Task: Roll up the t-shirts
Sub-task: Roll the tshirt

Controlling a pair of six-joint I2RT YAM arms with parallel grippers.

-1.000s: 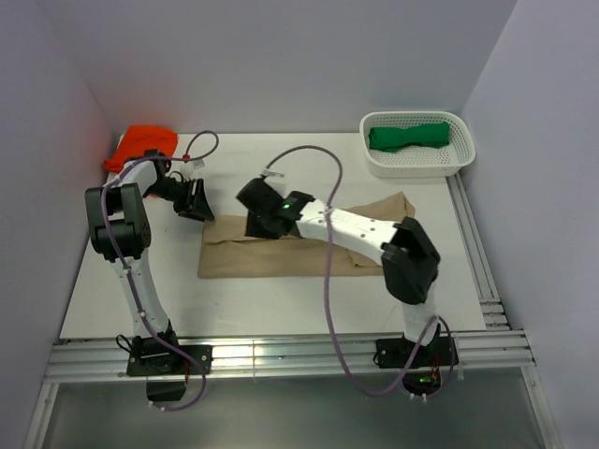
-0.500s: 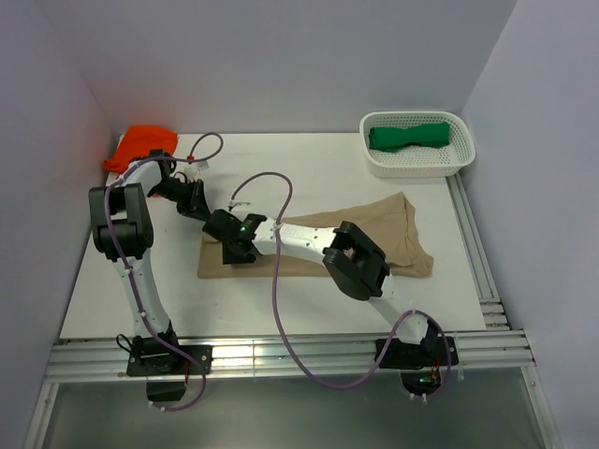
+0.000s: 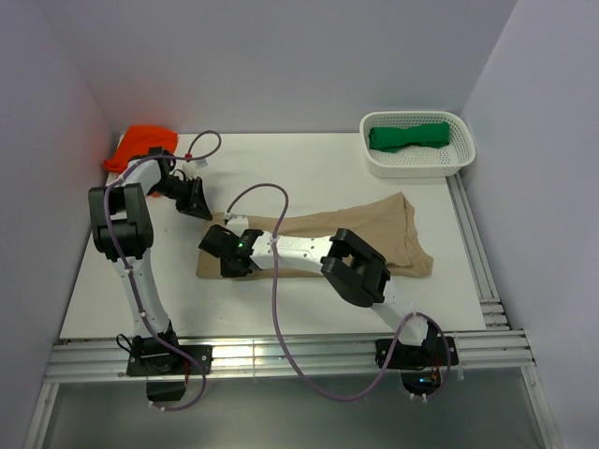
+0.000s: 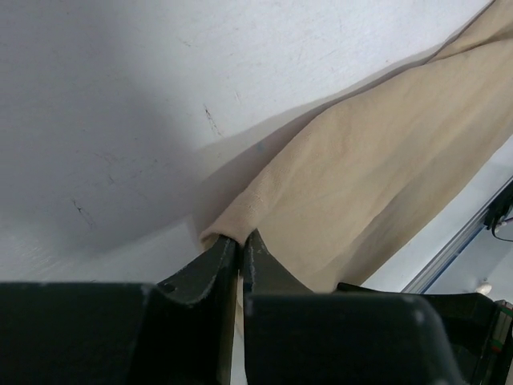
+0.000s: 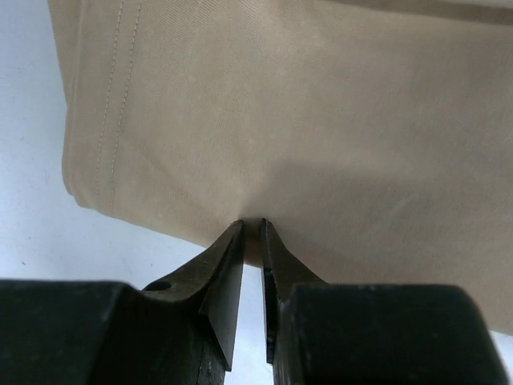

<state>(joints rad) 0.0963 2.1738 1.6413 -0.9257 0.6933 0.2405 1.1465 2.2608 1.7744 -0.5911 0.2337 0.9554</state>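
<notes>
Top view: a tan t-shirt (image 3: 379,234) is seen lying flat and folded into a long strip across the middle of a white table (image 3: 318,168). An orange t-shirt (image 3: 140,145) is bunched at the far left corner. A green t-shirt (image 3: 407,136) is seen already rolled inside a white basket (image 3: 463,154) at the far right. The left gripper (image 3: 198,204) is set at the far corner of the strip's left end. The right gripper (image 3: 225,258) is reached across to the near side of that same end. Both are judged to be placed there so that the short edge can be lifted evenly and turned over to begin the roll. Left wrist view: the dark fingertips (image 4: 223,258) are seen drawn almost together, with the pale corner of the tan cloth pinched between them and the rest trailing away over the table. Right wrist view: the fingertips (image 5: 228,257) are seen standing narrowly apart, closed on the folded edge of the tan cloth, which puckers slightly where it is nipped, beside a stitched hem.
</notes>
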